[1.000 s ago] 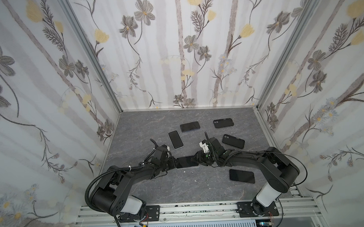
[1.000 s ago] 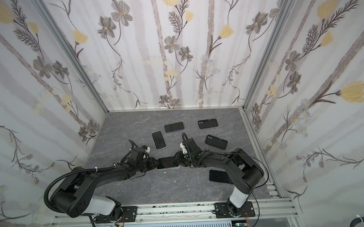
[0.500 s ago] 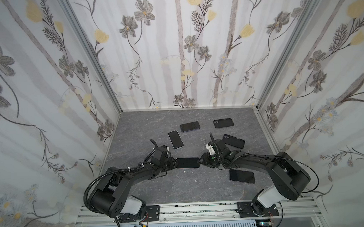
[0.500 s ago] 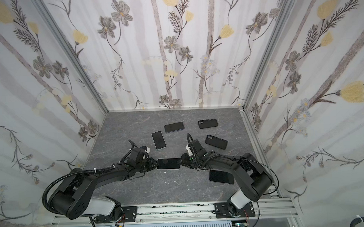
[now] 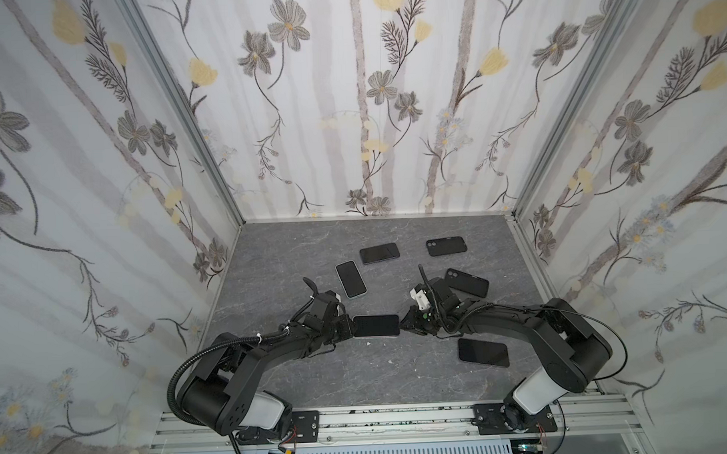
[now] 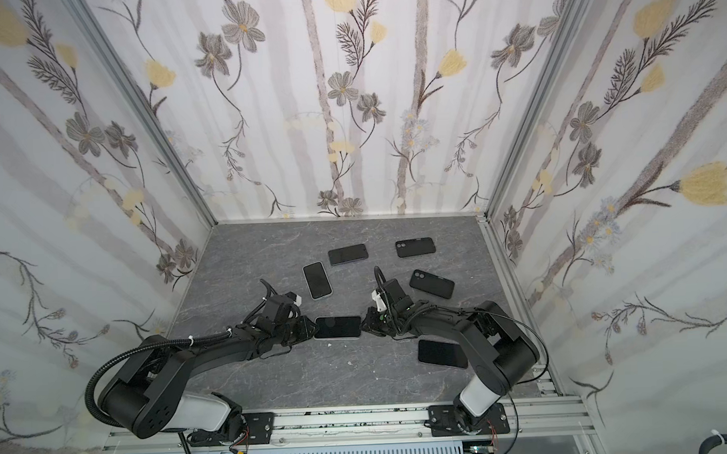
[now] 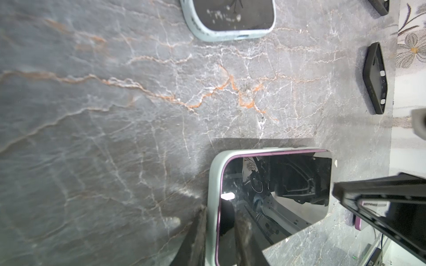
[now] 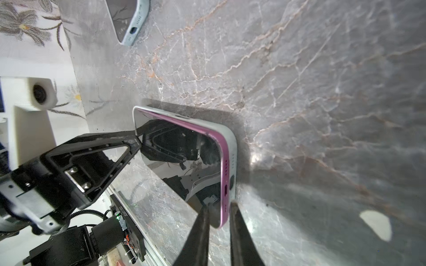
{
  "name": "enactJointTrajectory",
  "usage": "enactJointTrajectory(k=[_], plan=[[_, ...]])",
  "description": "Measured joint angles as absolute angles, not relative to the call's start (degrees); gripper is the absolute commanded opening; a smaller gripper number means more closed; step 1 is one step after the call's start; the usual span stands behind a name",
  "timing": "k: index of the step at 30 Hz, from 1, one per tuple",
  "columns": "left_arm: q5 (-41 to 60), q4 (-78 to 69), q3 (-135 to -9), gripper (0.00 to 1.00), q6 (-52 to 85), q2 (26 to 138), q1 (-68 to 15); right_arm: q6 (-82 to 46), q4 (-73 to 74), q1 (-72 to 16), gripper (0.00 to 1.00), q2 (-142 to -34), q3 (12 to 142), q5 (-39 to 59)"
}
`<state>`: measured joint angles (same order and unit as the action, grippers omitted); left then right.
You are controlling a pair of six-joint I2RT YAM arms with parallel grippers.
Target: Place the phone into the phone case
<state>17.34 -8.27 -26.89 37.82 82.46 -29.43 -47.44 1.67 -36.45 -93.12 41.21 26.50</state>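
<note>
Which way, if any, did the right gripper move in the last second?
Yes: right gripper shifted right, nearer the black case, and closed on the phone.

Mid-table [image 5: 296, 255], the phone [image 5: 375, 325] rests on its case [image 7: 211, 184], left gripper [image 5: 350, 326] at its left end and right gripper [image 5: 402, 324] at its right end. Behind lies a 2nd phone [image 5: 350, 279], with a 3rd phone [image 5: 379, 253] further back. Back right sit 2 cases: the far case [image 5: 446, 246] and the near case [image 5: 467, 281]. A 4th phone [image 5: 482, 352] lies front right.

Floral walls [image 5: 361, 91] — grey, seemingly stone floor [image 5: 288, 255]
</note>
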Motion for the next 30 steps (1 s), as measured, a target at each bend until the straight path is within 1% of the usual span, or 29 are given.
enactJointTrajectory(k=[6,9,10,13,20,26,30], plan=[[18.2,-9.02,-26.94,0.24,37.98,83.33,-29.58,-47.22,1.65,-36.69,0.14,-94.59,41.6,27.68],[18.24,-9.34,-26.96,0.24,38.28,83.79,-29.63,-46.98,1.61,-36.73,0.12,-95.09,42.0,28.14],[18.24,-9.39,-26.98,0.24,38.37,83.85,-29.67,-46.98,1.5,-36.73,0.08,-95.2,42.11,28.18],[18.17,-9.5,-26.98,0.24,38.76,83.9,-29.76,-46.85,1.06,-36.8,0.07,-95.68,42.59,28.49],[17.5,-9.87,-26.63,0.24,39.07,83.64,-30.17,-46.54,0.64,-36.97,0.09,-96.66,43.05,28.6],[16.49,-10.79,-25.69,0.24,39.22,82.98,-30.5,-44.34,-4.54,-37.6,0.16,-97.01,46.41,27.07],[16.1,-11.88,-24.82,0.23,39.22,82.54,-30.57,-42.28,-7.46,-38.24,0.17,-96.92,47.99,25.06]])
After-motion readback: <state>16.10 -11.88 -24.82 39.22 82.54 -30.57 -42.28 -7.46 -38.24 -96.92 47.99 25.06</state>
